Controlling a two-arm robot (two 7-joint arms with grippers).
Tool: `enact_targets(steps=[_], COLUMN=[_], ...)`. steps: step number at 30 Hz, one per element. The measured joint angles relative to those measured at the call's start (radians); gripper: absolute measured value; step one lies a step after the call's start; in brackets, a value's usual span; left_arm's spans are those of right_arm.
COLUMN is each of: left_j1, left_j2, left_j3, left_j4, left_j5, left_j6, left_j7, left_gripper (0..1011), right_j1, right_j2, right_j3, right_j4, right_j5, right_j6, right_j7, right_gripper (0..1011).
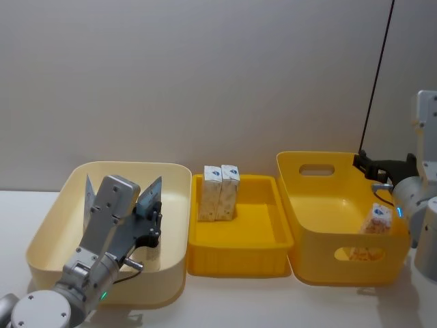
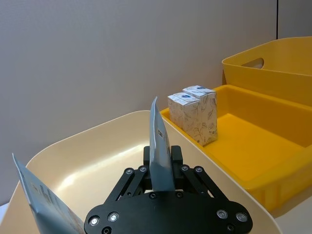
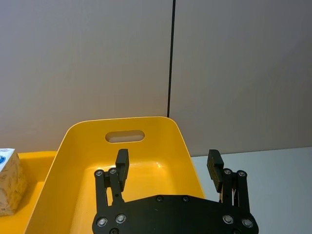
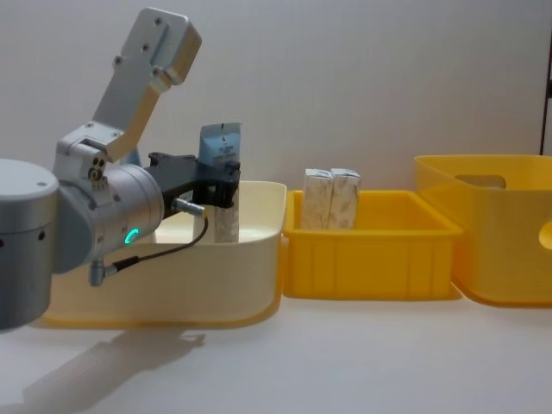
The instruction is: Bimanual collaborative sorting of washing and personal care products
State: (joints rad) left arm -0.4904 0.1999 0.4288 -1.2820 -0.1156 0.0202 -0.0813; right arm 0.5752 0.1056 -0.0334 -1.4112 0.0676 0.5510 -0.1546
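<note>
Pale-blue tube (image 4: 220, 142) — clamped in left tool (image 4: 226, 185) over cream bin (image 4: 216, 276) | right tool (image 3: 168, 163) agape

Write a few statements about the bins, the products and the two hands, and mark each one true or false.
1. The left hand is shut on a pale-blue tube over the cream bin. True.
2. The white packs lie flat in the middle yellow tray. False: the two stand upright, side by side, at its back.
3. The right hand is shut on a pack. False: it is open and empty, over the right yellow bin.
4. A second tube stands in the cream bin, outside the left hand's grip. True.
</note>
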Motion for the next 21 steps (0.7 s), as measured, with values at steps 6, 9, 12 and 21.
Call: enact_targets(steps=[6,9,12,21], left_j1=[0.0,-0.005,-0.013,-0.046], left_j2=[0.0,0.001,0.005,0.018], left_j3=[0.0,0.0,0.0,0.001], left_j4=[0.0,-0.002,-0.007,-0.036], left_j5=[0.001,0.006,0.013,0.039], left_j6=[-0.001,-0.005,-0.013,-0.039], left_j7=[-0.001,-0.005,-0.01,-0.026], left_gripper=[205,205,204,204], right_j1=[0.0,0.0,0.0,0.0], right_j2=[0.0,0.0,0.0,0.0], right_j3=[0.0,0.0,0.0,0.0], right_j4=[0.0,0.0,0.0,0.0], right_j5=[0.0,0.0,0.0,0.0], right_j6=[0.0,0.0,0.0,0.0], right_j7=[0.0,0.0,0.0,0.0], right_gripper=[1001,1001,1001,1001])
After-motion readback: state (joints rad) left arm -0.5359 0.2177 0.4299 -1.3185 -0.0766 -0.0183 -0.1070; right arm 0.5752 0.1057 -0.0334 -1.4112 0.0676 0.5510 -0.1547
